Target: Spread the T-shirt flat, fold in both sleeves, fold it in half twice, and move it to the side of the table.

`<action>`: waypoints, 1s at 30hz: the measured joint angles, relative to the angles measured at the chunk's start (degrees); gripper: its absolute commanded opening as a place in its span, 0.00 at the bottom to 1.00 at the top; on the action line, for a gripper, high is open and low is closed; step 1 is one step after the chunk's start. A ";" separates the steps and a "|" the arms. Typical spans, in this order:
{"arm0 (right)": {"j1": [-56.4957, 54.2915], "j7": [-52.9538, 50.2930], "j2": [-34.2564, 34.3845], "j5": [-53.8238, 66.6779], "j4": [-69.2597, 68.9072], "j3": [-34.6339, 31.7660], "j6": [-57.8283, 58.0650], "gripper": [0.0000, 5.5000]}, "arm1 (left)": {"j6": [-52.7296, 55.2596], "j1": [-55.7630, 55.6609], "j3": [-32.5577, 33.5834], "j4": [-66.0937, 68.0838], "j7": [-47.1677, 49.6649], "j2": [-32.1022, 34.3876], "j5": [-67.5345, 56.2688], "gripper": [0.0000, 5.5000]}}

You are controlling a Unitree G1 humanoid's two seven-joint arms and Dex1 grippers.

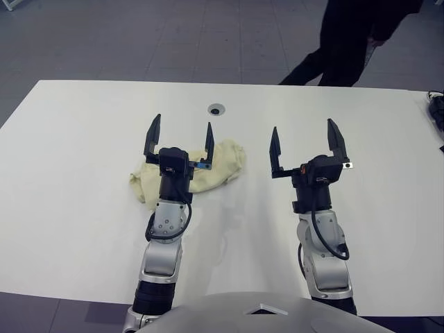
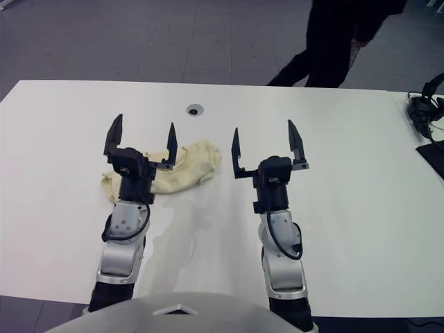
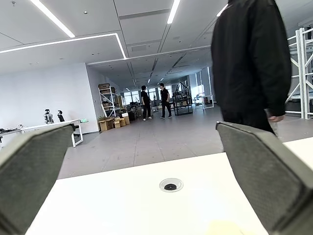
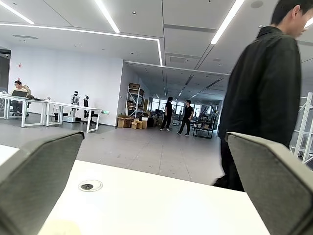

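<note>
One white table (image 1: 83, 208) carried a crumpled yellow T-shirt (image 1: 223, 161) at ten o'clock from its centre. The left gripper (image 1: 182, 125) stood over the shirt, jaws apart. At three o'clock, the right gripper (image 1: 302, 128) gaped empty. A cable hole (image 1: 216, 109) sat at twelve.

I find the T-shirt (image 1: 225, 163) lying on the desk (image 1: 83, 139), left of its middle, roughly midway between the near and far edges. A cable port (image 1: 216, 109) sits in the desk just behind the T-shirt, toward the far edge. My left claw (image 1: 182, 122) stands over the T-shirt, covering part of it. My right claw (image 1: 302, 125) stands to the T-shirt's right, apart from it. A cabled device (image 2: 423, 111) lies at the desk's right edge, near the far corner.
</note>
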 measured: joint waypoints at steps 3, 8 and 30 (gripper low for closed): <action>-0.04 -0.15 0.22 0.08 0.01 -0.13 0.23 0.98 | 0.00 -0.01 0.00 0.00 0.01 0.00 -0.01 0.98; -0.18 -0.44 0.35 0.55 0.00 -0.69 0.74 0.98 | 0.00 -0.02 0.07 -0.01 0.00 0.00 -0.04 0.98; -0.07 0.28 0.98 5.07 -2.43 -0.72 5.31 0.98 | 0.67 0.85 -0.06 -1.62 -0.48 -0.13 -0.59 0.98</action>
